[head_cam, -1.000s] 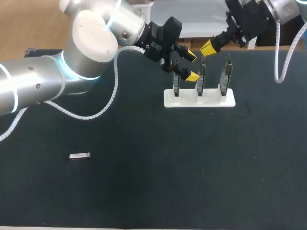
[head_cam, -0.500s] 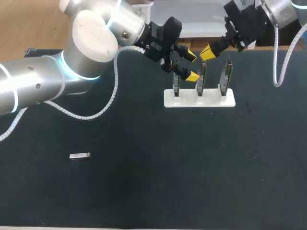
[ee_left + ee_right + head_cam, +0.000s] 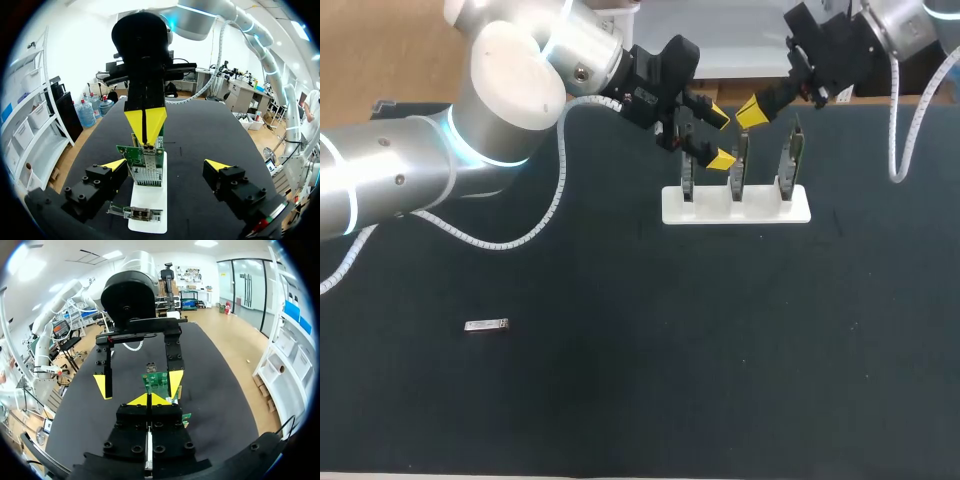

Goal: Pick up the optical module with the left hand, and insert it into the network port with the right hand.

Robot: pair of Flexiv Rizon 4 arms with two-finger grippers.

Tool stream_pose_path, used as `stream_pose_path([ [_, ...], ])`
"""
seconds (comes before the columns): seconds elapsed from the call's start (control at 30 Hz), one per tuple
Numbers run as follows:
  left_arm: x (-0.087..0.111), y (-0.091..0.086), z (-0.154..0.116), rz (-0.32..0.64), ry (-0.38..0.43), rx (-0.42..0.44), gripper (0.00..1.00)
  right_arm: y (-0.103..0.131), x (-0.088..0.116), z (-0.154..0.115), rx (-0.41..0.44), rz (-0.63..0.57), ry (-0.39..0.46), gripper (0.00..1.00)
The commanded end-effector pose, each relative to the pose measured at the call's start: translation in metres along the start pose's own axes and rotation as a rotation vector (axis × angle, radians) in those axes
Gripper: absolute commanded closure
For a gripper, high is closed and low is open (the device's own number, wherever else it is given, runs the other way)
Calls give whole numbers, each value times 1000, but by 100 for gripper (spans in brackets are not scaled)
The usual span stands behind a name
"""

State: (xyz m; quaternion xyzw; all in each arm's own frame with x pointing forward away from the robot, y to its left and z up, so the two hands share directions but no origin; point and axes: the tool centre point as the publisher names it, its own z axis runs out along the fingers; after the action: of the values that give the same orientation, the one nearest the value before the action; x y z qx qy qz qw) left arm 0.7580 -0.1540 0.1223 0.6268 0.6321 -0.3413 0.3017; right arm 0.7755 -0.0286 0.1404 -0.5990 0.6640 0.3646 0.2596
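at the table's far edge, a white stand holds three upright green cards. our left gripper hangs beside the stand's left end, jaws spread wide and holding nothing. our right gripper sits just above the middle one, its yellow tips pressed together. the module lies flat on the table near our left side, well apart from both grippers and the stand.
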Motion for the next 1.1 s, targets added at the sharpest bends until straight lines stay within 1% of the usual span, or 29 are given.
stream_pose_path([
  [0.03,-1,1,0,-1,4,3,0,-1,9,6,-2,6,0,100],
  [0.17,-1,1,0,-1,4,3,0,1,6,6,-5,-1,-13,100],
  [0.27,-1,1,0,-1,4,3,0,2,-2,-1,11,-23,-26,100],
  [0.33,-1,1,0,-1,4,3,0,4,-10,-8,12,-32,-64,100],
  [0.4,-1,1,0,-1,4,3,0,5,-19,-17,29,-64,-80,100],
  [0.5,-1,1,0,-1,4,3,0,10,-30,-31,30,-114,-98,100],
  [0.6,-1,1,0,-1,4,3,0,14,-34,-49,29,-156,-120,100],
  [0.67,-1,1,0,-1,4,3,0,16,-32,-61,21,-171,-132,100],
  [0.73,-1,1,0,-1,4,3,0,21,-26,-72,-8,-188,-140,100],
  [0.87,-1,1,0,-1,4,3,0,26,-9,-85,-17,-179,-117,100],
  [1.1,-1,1,0,-1,4,3,0,30,17,-92,-24,-133,-99,100],
])
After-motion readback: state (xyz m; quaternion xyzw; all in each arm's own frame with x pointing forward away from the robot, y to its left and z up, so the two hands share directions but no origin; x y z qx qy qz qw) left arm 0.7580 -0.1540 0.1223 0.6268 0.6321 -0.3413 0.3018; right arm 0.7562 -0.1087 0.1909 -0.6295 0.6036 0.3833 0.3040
